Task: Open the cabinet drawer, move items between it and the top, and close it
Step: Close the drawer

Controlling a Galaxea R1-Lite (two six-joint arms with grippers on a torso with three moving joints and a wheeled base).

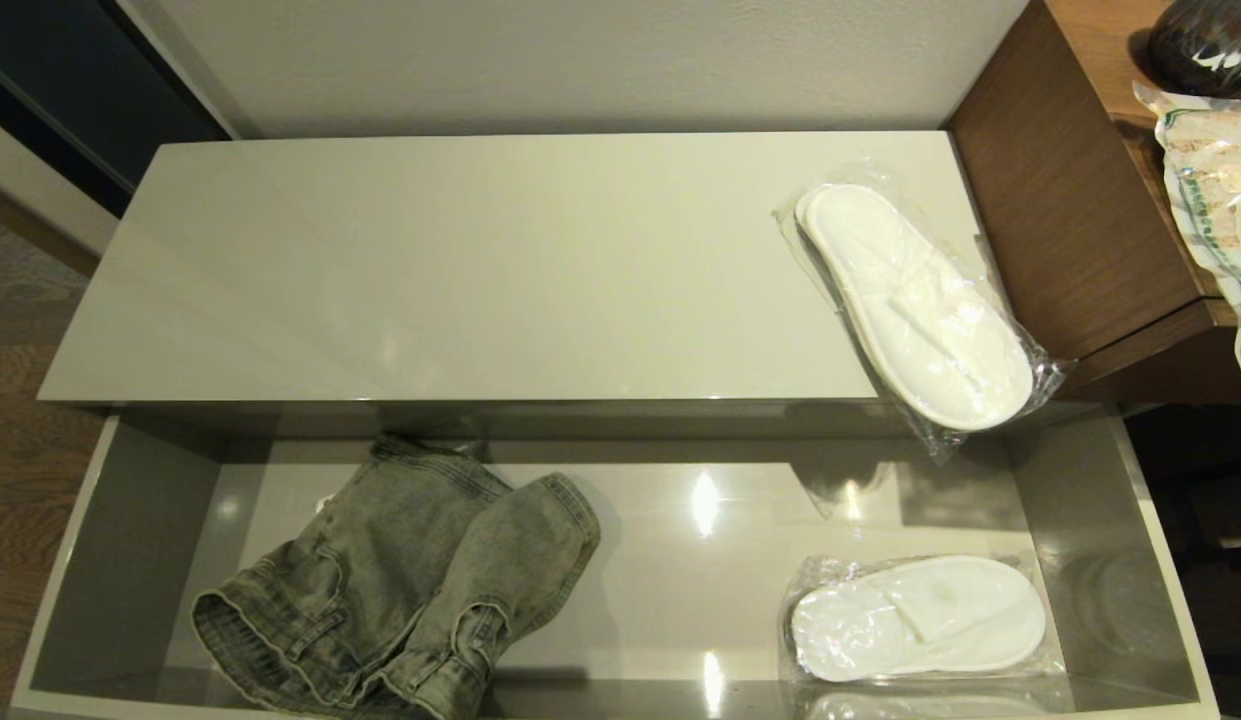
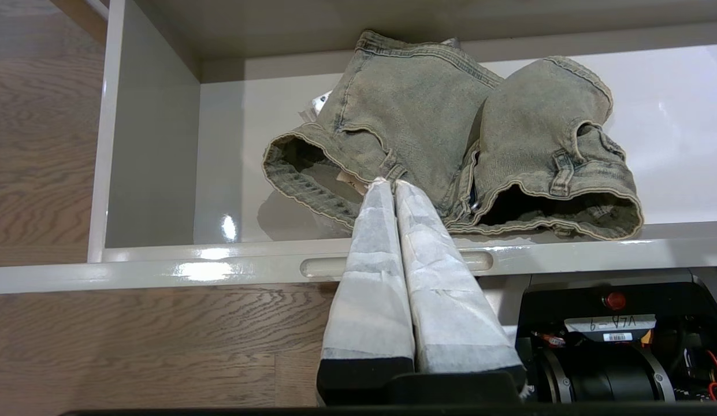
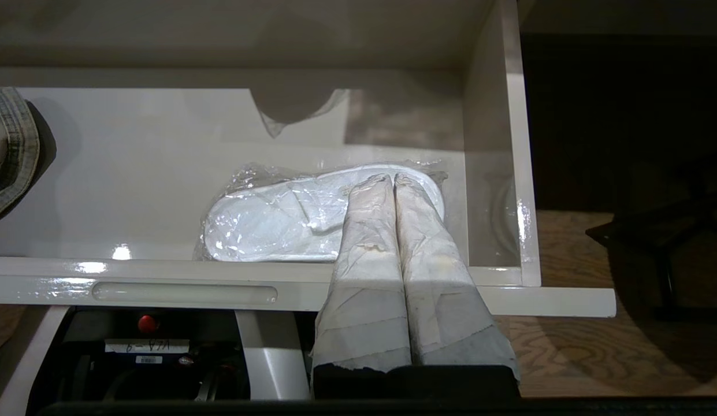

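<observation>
the drawer (image 1: 120,540) stands pulled fully out toward the robot, below the near edge of the top (image 1: 460,270). at the left of the drawer lies the denim (image 1: 400,580), folded and rumpled, its hems and waistband turned toward the near wall. at the right of the drawer, near its front, a wrapped slipper (image 1: 920,618) lies flat, toe to the right, well apart from the denim. a second wrapped slipper (image 1: 915,305) lies on the right end of the top, set on a slant, with its near end and plastic hanging over the edge above the drawer. just right of the top stands a brown desk (image 1: 1060,200), and on it a green-printed bag (image 1: 1215,190).

neither arm shows in the head view. the left gripper (image 2: 387,184) hangs outside the drawer's front wall, over the floor, in line with the denim, fingers pressed together and holding nothing. the right gripper (image 3: 391,179) hangs likewise outside the front wall, in line with the slipper in the drawer, fingers together and empty.
</observation>
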